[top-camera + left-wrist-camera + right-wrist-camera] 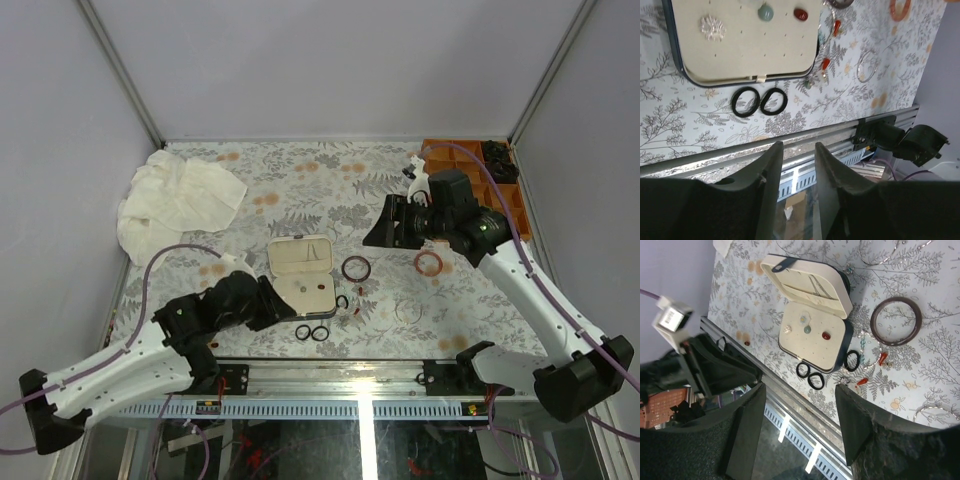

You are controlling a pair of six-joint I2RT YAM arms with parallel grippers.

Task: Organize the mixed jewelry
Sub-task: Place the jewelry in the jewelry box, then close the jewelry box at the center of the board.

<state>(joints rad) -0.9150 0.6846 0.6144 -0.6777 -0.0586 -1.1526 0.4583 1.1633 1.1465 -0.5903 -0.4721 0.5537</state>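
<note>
The left claw (798,147) hangs low over the near edge of the table (300,180), just off the near corner of the open navy case (298,255). Its jaws are only a little apart, with nothing between them. The right claw (800,389) hovers higher up on the far side of the case, spread wide and also empty. The jewelry lies mostly loose on the flowered cloth. Two black rings (760,101) sit side by side and touching, just beside the case's near rim. A dark reddish-brown bangle (356,268) lies beside the case toward the right arm, and an orange bangle (429,263) lies further that way. A thin silver hoop (867,66) and small red earrings (826,64) lie nearer the front. A red bead (800,14) and a pale green bead (765,12) rest on the cream lining.
</note>
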